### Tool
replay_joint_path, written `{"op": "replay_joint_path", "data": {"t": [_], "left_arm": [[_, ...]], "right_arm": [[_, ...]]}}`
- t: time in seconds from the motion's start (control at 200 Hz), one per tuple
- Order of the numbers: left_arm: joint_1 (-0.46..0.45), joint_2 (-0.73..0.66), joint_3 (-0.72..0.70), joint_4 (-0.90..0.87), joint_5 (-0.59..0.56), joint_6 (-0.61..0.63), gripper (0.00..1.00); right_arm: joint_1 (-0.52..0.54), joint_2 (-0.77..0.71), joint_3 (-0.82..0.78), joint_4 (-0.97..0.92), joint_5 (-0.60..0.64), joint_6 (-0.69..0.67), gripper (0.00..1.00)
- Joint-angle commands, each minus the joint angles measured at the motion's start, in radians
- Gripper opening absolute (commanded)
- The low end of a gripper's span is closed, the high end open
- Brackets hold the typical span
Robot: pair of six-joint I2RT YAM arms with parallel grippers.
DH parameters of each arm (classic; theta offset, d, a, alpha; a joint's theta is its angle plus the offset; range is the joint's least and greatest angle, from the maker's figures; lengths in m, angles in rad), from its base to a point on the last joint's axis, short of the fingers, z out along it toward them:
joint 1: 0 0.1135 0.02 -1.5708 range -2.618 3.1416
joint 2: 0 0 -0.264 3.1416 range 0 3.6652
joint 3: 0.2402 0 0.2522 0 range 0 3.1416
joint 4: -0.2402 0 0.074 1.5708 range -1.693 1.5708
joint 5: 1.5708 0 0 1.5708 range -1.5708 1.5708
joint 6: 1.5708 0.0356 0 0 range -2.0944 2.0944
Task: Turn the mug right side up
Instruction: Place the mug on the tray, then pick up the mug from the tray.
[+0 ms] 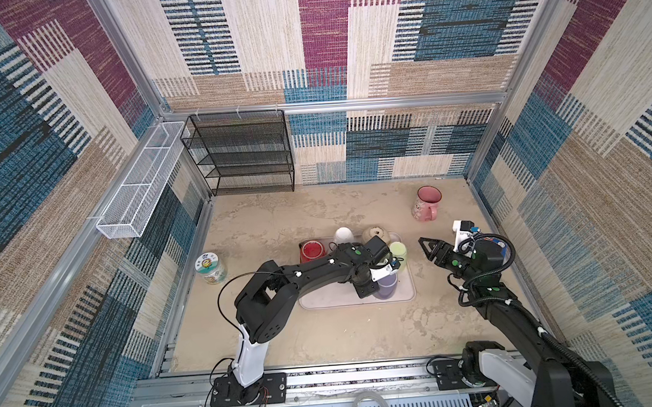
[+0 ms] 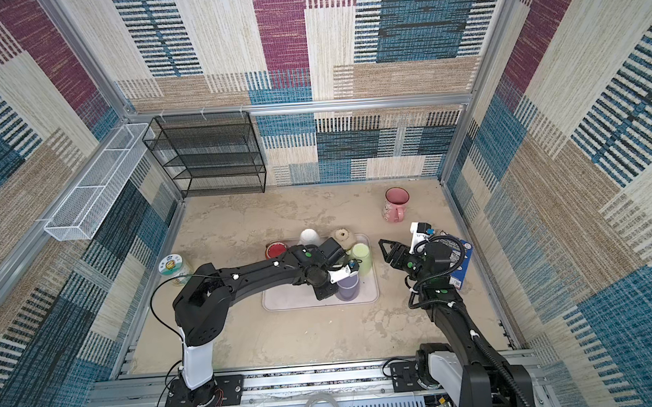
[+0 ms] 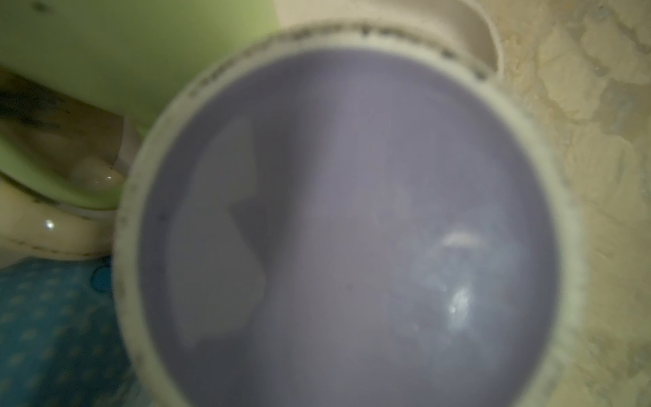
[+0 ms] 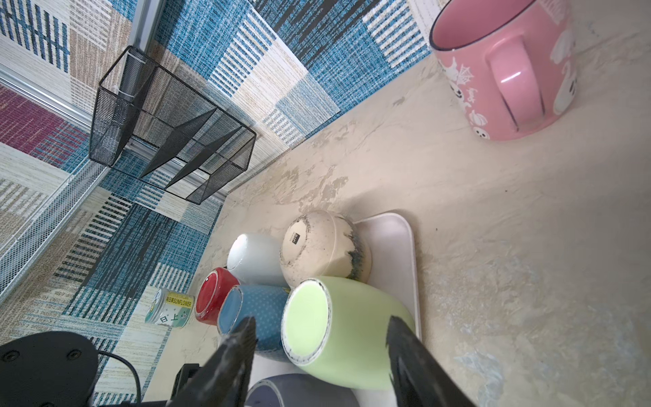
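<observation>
The purple mug stands bottom up on the pale tray, in its near right part. In the left wrist view its blurred base, ringed by an unglazed foot, fills the frame. The left gripper hangs against the mug's left side with its fingers hidden, so I cannot tell whether it grips.

A light green mug crowds it just behind, and a blue dotted mug sits under the left arm. Farther back on the tray are a red mug, a white mug and a cream speckled cup, all inverted.

The right gripper hovers off the tray's right edge, its claw spread wide and empty, pointed at the green mug. A pink mug stands upright near the back right corner, well apart. A Sunflower tin stands left of the tray, and a black mesh rack lines the back wall
</observation>
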State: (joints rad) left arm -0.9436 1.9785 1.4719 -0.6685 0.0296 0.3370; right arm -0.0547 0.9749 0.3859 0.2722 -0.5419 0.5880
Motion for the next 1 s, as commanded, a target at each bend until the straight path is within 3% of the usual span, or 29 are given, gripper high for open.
{"op": "replay_joint_path", "data": {"t": [0.0,0.285,0.351,0.486,0.731,0.997], "left_arm": [[0.0,-0.007,0.009,0.019,-0.008,-0.011,0.26],[0.001,-0.006,0.015,0.018,-0.017,-0.01,0.24],[0.002,-0.007,0.016,0.019,-0.017,-0.01,0.2],[0.0,-0.004,0.018,0.018,-0.023,-0.013,0.0],[0.002,-0.035,0.007,0.018,-0.014,-0.038,0.0],[0.003,-0.159,-0.042,0.054,0.026,-0.076,0.0]], "right_arm": [[0.0,-0.005,-0.001,0.036,-0.011,-0.002,0.62],[0.0,-0.005,-0.007,0.04,-0.011,0.0,0.62],[0.0,-0.007,-0.007,0.038,-0.011,-0.002,0.62],[0.0,-0.006,-0.009,0.041,-0.011,-0.002,0.62],[0.0,-0.001,-0.007,0.042,-0.021,-0.002,0.62],[-0.002,-0.001,-0.001,0.042,-0.038,-0.005,0.62]]}}
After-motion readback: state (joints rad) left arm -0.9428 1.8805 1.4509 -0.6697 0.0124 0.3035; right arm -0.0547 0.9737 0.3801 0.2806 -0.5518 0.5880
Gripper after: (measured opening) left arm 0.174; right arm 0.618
